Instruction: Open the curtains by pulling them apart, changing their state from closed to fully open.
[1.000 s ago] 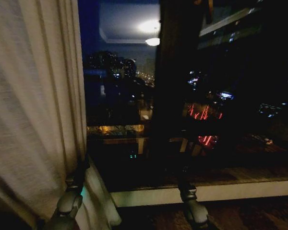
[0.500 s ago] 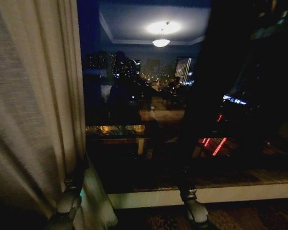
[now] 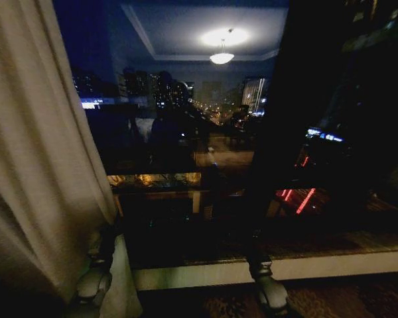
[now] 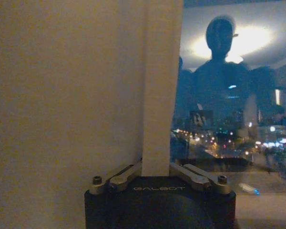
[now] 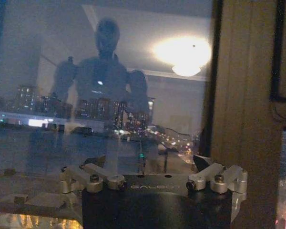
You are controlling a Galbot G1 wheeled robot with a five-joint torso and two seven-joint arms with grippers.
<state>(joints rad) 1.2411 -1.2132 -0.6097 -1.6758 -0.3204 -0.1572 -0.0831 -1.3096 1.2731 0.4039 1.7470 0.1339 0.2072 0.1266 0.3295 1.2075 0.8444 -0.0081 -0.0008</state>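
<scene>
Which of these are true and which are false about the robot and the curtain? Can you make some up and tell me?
1. The left gripper is pinching a fold of the sheer curtain. True.
2. The curtain covers the whole window. False: it hangs at the left side, and the dark glass with city lights is bare.
3. The right gripper is holding the curtain too. False: its fingers are spread open with nothing between them, facing the glass.
4. A ceiling lamp is mirrored in the window. True.
5. It is bright daytime outside. False: the sky is dark and buildings are lit up.
</scene>
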